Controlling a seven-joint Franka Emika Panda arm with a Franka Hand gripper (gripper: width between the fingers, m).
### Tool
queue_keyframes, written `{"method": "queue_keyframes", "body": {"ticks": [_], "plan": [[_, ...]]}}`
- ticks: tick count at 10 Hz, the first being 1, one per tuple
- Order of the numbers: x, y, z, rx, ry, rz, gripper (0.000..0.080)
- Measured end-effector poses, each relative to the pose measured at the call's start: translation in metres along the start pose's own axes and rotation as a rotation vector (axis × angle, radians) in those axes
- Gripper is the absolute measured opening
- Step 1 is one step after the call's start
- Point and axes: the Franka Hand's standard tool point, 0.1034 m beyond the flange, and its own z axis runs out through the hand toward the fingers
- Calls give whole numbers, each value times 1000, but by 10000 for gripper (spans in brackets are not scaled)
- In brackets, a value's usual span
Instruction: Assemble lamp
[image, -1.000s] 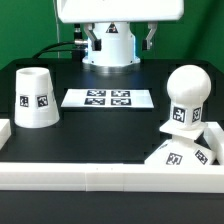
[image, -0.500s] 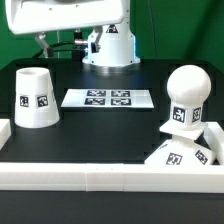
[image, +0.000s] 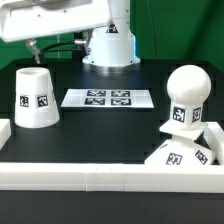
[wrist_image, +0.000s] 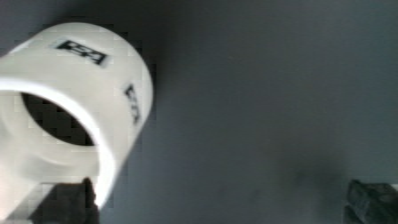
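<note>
The white tapered shade (image: 36, 97) stands wide end down on the black table at the exterior view's left, with a tag on its side. The round-topped bulb (image: 186, 95) stands on the low square base (image: 180, 152) at the exterior view's right. The arm's white body (image: 60, 18) hangs high above the shade; its fingers do not show clearly there. In the wrist view the shade (wrist_image: 80, 110) lies below the camera, beside one fingertip (wrist_image: 68, 203). My gripper (wrist_image: 221, 203) is open and empty, with its jaws wide apart.
The marker board (image: 110, 98) lies flat at the table's middle back. A long white border rail (image: 100, 172) runs along the front, and another rail end (image: 4, 130) sits at the left. The robot's pedestal (image: 108, 45) stands behind the board.
The arm's white body has swung toward the exterior view's left and now hangs over the shade. The shade, bulb and base have not moved.
</note>
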Motion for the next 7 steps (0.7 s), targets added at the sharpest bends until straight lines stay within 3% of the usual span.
{"method": "queue_keyframes", "body": {"ticks": [2, 7], "plan": [[-3, 14, 7, -1, -14, -2, 698], [-7, 21, 32, -31, -30, -3, 698]]}}
